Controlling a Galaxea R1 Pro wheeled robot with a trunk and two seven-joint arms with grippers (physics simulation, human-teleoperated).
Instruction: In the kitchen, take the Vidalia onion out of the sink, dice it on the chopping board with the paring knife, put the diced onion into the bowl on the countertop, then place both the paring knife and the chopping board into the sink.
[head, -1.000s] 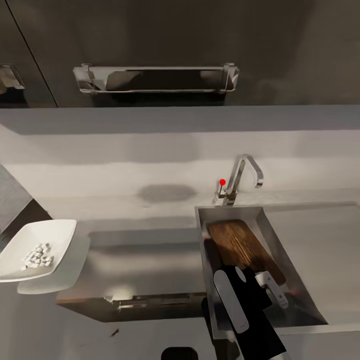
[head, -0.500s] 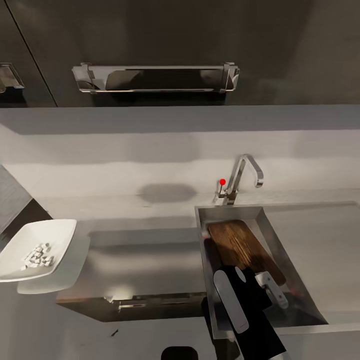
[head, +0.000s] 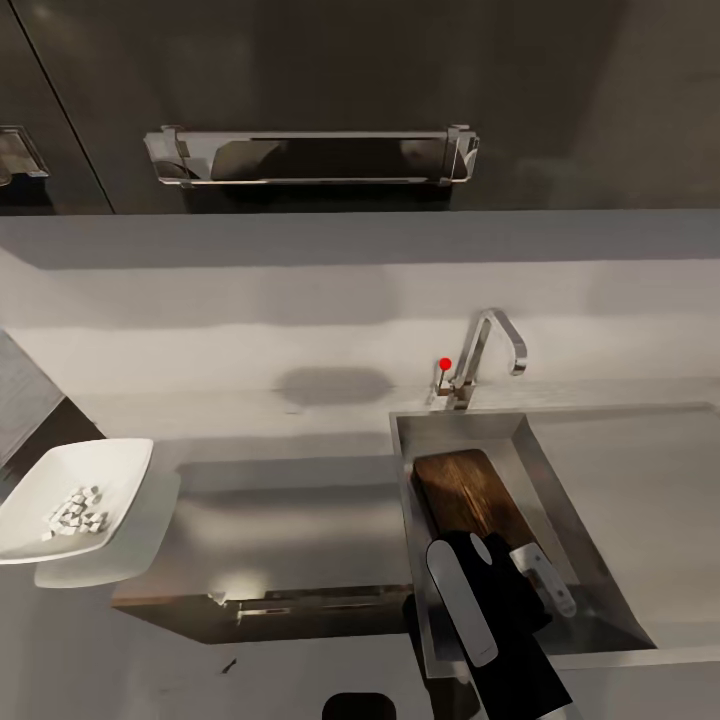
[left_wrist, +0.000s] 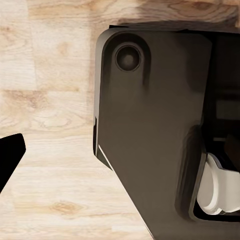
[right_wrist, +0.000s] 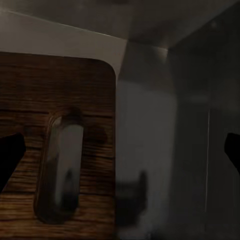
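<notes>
Our right gripper (head: 510, 590) hung over the matte grey sink (head: 600, 590), its dark fingertips spread wide and holding nothing. Just beyond it, inside the basin, lay the brown, wood-grained chopping board (head: 468, 492), round-cornered, with an oblong slot (right_wrist: 60, 167). Well off to the gripper's left, pale diced onion (head: 75, 508) sat in the white squarish bowl (head: 112, 462).

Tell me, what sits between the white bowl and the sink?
In the head view, a bare grey stretch of countertop separates the bowl of diced onion from the sink.
</notes>
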